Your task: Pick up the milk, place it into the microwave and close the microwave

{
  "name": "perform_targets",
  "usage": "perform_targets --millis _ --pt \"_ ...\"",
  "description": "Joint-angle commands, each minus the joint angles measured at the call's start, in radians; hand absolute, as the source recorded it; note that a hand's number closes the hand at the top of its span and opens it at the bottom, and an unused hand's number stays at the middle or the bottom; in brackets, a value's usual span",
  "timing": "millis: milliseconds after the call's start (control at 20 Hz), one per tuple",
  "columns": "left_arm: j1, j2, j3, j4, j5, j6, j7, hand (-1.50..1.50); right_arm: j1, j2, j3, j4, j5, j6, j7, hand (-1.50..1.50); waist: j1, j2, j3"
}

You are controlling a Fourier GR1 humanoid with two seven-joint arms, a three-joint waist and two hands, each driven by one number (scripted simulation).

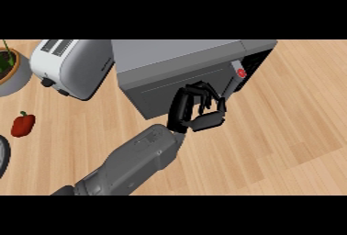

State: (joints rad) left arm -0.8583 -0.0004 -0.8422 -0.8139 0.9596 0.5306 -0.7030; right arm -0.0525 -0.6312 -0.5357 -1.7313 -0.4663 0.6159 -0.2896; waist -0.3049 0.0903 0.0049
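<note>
The grey microwave stands at the top middle, and its door is swung almost flat against the front. A red button shows on the panel at the door's right. My left hand is at the door's right edge, low on its face. The fingers are loosely bent against the door and hold nothing. The grey forearm rises from the lower left. No milk shows anywhere. A dark strip of the microwave's control panel is visible at the far right. My right hand is out of view.
A white toaster sits left of the microwave. A potted plant is at the left edge, with a red pepper below it. A dark round rim pokes in at the lower left. Bare wooden counter spreads to the right.
</note>
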Motion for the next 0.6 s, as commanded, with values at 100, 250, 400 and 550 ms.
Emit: perform_targets --millis 100,250,400,550 --pt "-0.106 0.000 0.037 0.079 0.030 -0.015 0.020 1.50 -0.029 -0.017 -0.012 0.079 -0.041 0.020 0.000 -1.50 0.001 0.014 -0.001" --pt "-0.106 0.000 0.030 0.087 0.042 -0.020 0.014 1.50 -0.047 -0.030 -0.021 0.100 -0.057 0.026 -0.001 -1.50 0.003 0.014 -0.002" --pt "-0.112 0.000 0.028 0.087 0.054 -0.011 0.005 1.50 -0.062 -0.041 -0.025 0.130 -0.077 0.036 0.002 -1.50 0.001 0.016 -0.002" --pt "-0.116 0.000 0.016 0.091 0.063 -0.019 0.002 1.50 -0.076 -0.057 -0.029 0.156 -0.085 0.051 -0.002 -1.50 0.001 0.017 -0.002"
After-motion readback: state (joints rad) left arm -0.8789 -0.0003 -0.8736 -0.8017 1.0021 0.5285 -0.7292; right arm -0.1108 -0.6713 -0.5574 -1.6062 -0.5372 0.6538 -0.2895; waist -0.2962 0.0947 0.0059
